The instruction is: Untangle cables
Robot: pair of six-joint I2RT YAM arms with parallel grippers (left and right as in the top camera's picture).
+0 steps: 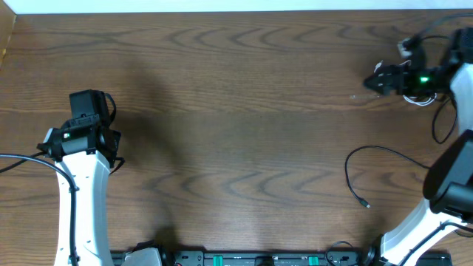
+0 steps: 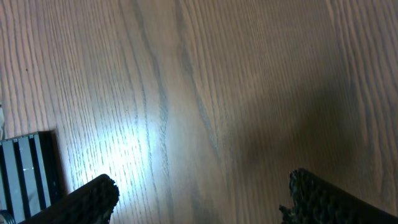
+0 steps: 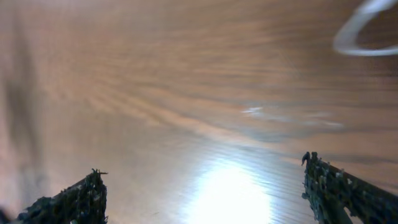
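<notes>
A brown wood-grain table [image 1: 236, 111] is shown, bounded by a pale strip at its far edge. The left gripper [image 2: 202, 193] is positioned over bare wood at the left, fingers spread wide and empty. The right gripper [image 3: 202, 186] is extended toward the far right corner, likewise wide and empty. A black cable [image 1: 373, 147] is laid near the right arm's base. A blurred white cable [image 3: 357, 52] is seen near the right gripper.

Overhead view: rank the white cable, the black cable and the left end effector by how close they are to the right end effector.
1. White cable: just beside the right end effector, at the far right.
2. Black cable: right side, lower in the view.
3. Left end effector: far over on the left.
</notes>
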